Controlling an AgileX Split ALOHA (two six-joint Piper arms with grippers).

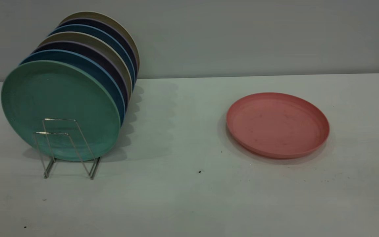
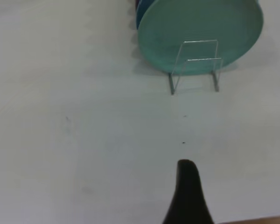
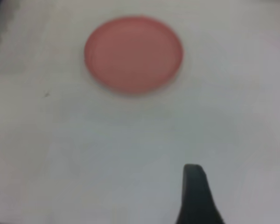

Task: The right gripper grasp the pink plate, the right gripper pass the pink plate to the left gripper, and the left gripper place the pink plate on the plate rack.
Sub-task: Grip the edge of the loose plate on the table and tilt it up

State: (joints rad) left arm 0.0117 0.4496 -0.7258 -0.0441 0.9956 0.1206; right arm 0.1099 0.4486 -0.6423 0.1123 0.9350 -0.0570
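**Pink plate flat on the worktop, both arms held back from it**

Nearest the exterior camera lies bare white worktop [image 1: 183,197], marked with a few dark specks. Next comes the plate rack [image 1: 67,148], at that view's left: two of its silver wire loops stand free at the front. Leaning upright in the rack just behind them is a teal-green plate [image 1: 58,102], and behind that a row of further plates [image 1: 107,49] in blue, dark purple and beige, each on edge.

The pink plate [image 1: 277,124] lies flat at the right, rim up, well apart from the rack and touching nothing else.

Neither arm appears in the exterior view. In the left wrist view a single black finger of the left gripper [image 2: 189,196] shows above the worktop, with the rack and the teal-green plate ahead and well apart. In the right wrist view one black finger of the right gripper [image 3: 196,196] shows likewise, the pink plate lying ahead of it, not touched. With only one finger visible on each, I cannot tell whether either pair of fingers is spread or closed.
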